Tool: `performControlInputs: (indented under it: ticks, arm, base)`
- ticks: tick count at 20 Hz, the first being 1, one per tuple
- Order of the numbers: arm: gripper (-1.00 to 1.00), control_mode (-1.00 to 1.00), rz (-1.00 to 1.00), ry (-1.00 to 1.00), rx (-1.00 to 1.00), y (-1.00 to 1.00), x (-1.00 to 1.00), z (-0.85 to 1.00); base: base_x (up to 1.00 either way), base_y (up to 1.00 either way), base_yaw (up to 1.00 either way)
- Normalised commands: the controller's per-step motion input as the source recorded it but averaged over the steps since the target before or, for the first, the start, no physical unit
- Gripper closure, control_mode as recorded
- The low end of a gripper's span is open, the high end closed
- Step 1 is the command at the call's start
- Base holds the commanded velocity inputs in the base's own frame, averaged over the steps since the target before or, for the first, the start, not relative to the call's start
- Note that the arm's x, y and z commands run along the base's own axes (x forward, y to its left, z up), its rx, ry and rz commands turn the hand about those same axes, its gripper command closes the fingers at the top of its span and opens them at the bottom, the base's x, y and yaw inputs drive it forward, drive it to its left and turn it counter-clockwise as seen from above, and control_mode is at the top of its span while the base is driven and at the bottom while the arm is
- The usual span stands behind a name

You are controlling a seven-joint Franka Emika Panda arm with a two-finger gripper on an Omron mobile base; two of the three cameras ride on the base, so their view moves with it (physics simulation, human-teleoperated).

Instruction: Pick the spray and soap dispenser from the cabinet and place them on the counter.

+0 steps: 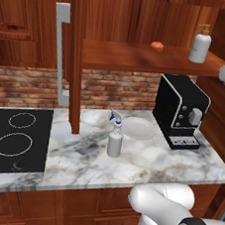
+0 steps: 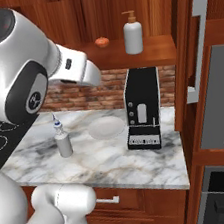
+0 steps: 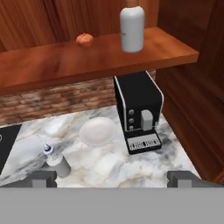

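Observation:
The spray (image 1: pixel 115 137) stands upright on the marble counter (image 1: pixel 153 165), left of a white plate, and also shows as the spray (image 2: pixel 63 140) and the spray (image 3: pixel 56 160). The soap dispenser (image 1: pixel 200 45) stands on the shelf of the open cabinet (image 1: pixel 136 58), near its right end; it is also the soap dispenser (image 2: pixel 133 33) and the soap dispenser (image 3: pixel 132 27). My gripper (image 3: pixel 113 178) is open with nothing between its fingertips (image 3: pixel 43 178). It hangs back from the cabinet, above the counter's front, facing the shelf and well short of the soap dispenser.
A small orange fruit (image 1: pixel 157 45) lies on the shelf left of the soap dispenser. A black coffee machine (image 1: pixel 180 112) and a white plate (image 1: pixel 138 127) stand under the shelf. The black cooktop (image 1: pixel 12 139) is at the left. The open cabinet door (image 1: pixel 74 55) juts out over the counter.

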Motion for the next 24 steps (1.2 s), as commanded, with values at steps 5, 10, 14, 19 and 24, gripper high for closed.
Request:
performControlInputs:
  ticks: [5, 10, 14, 19, 24]
  arm:
    - [-1.00, -1.00, 0.00, -0.10, 0.05, -0.04, 0.15, 0.00]
    - [-1.00, -1.00, 0.00, -0.14, -0.02, 0.00, 0.15, 0.00]
    - [-1.00, -1.00, 0.00, -0.18, -0.02, 0.00, 0.09, 0.00]
    - [-1.00, -1.00, 0.00, -0.13, -0.02, 0.00, 0.03, 0.00]
    - [-1.00, -1.00, 0.00, -0.01, -0.03, 0.00, 0.08, 0.00]
  base:
    - [0.00, 0.00, 0.00]
    - [0.00, 0.00, 0.00]
    - [0.00, 0.00, 0.00]
    - [0.00, 0.00, 0.00]
    - [0.00, 0.00, 0.00]
